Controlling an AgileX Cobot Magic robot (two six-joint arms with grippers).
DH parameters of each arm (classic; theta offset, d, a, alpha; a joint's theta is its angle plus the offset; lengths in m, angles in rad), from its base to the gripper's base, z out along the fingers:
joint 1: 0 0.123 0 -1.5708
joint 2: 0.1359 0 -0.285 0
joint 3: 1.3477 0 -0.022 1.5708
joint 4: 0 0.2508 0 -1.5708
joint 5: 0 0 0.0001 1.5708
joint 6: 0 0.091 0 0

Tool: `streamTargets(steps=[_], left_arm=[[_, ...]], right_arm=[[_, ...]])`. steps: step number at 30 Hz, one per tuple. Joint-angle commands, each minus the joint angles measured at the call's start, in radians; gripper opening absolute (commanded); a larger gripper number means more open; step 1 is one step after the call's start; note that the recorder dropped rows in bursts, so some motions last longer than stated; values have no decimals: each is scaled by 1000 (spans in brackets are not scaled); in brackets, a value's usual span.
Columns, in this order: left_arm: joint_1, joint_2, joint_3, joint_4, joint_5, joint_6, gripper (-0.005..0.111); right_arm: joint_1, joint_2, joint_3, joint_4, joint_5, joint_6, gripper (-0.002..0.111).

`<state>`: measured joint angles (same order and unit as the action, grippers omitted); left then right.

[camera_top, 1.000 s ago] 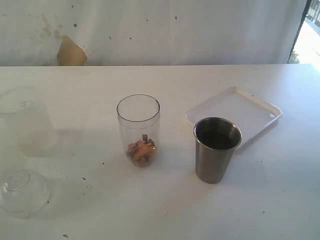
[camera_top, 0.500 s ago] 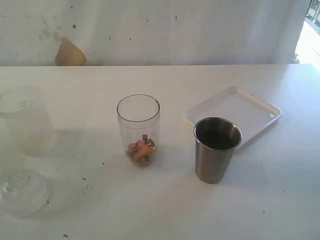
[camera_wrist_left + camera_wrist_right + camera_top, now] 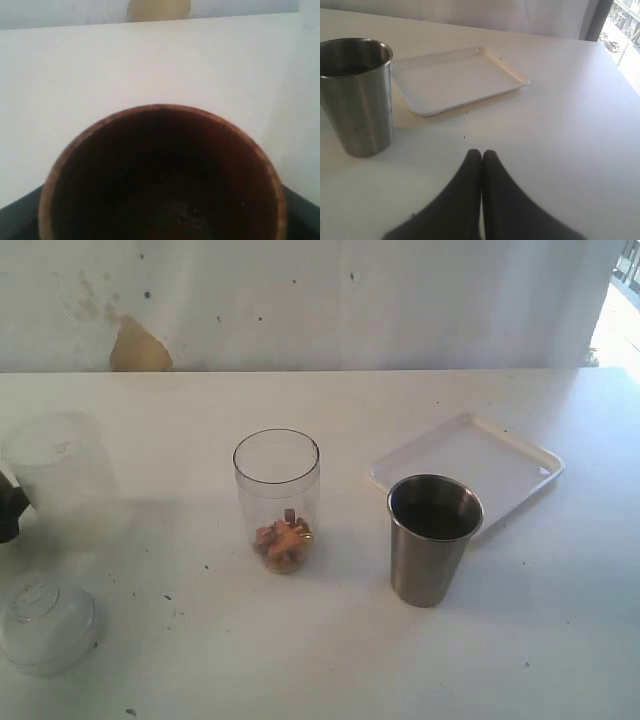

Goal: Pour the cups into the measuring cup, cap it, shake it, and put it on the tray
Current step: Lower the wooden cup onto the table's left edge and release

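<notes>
Jaws on the left gripper (image 3: pixel 7 510) are spread wide and, going by its wrist cam, look clamped on the wooden cup (image 3: pixel 160 175). The cup is upright, but the inside is too dark to tell if anything's in there. That arm only pokes in at the far 9 o'clock edge of the table, right beside the frosted cup (image 3: pixel 62 475), with a clear dome lid (image 3: pixel 45 625) down around 8. Measuring cup (image 3: pixel 277 498) sits dead centre with some brownish bits at the bottom. Steel tumbler (image 3: pixel 433 540) is at its 4 o'clock and the tray (image 3: pixel 500 455) at 2, nothing on it. Right gripper (image 3: pixel 481 156) is pinched shut on nothing, near the tumbler.

My guess is the wooden cup's pour is done and setting it back down is the step in hand. I'd keep it level and lower it to the table beside the frosted cup. Then open the jaws and back off slowly so nothing knocks it over.
</notes>
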<state>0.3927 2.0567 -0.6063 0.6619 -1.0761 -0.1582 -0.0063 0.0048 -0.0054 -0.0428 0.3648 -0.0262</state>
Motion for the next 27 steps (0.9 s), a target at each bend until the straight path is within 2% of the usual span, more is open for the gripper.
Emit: streamTargets(steps=[1,3,11,17,23,27], left_arm=[[-6,15,-44,84,-27,-9,0],[-31,28,-61,119,-21,-28,0],[-179,38,-130,96,-21,-28,0],[-288,38,-186,26,94,-62,0],[-305,38,-212,-17,138,-74,0],[-301,38,-212,-168,214,-77,0]], right_arm=[[-4,-5,5,-6,-11,4,0],[-4,-5,5,-6,-11,4,0],[-4,-5,5,-6,-11,4,0],[-4,-5,5,-6,-11,4,0],[-4,-5,5,-6,-11,4,0],[-4,-5,5,-6,-11,4,0]])
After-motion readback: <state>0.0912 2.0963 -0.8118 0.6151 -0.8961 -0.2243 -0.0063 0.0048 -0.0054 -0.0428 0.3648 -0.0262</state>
